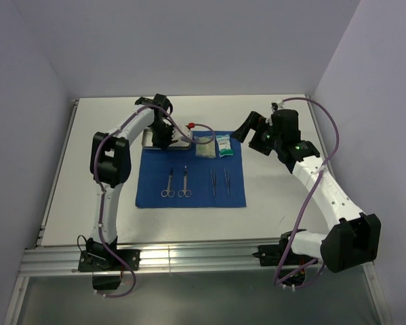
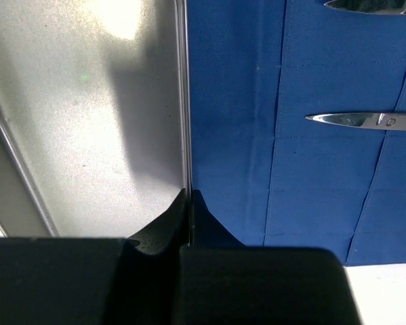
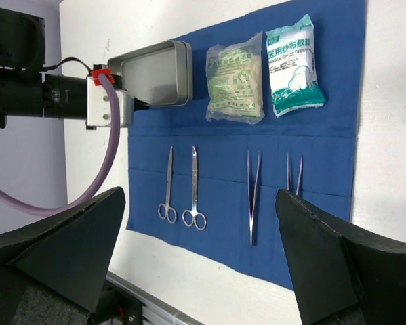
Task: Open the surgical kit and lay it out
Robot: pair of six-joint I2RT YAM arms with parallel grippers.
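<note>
Left gripper point(image 2: 188, 200): jaws pinched together on the rim of the tray point(image 2: 87, 122) at the far-left corner of the cloth point(image 1: 196, 196), wrist bent down, forearm reaching out from a raised elbow left of the cloth. Right gripper point(image 3: 199, 196): jaws wide apart, holding nothing, raised off the cloth's far-right corner and aimed across it. Cloth, spread flat: two packets point(image 3: 235, 84) on the far edge beside the tray; two scissors point(image 3: 193, 189) and two tweezers point(image 3: 253, 223) in a nearer row.
</note>
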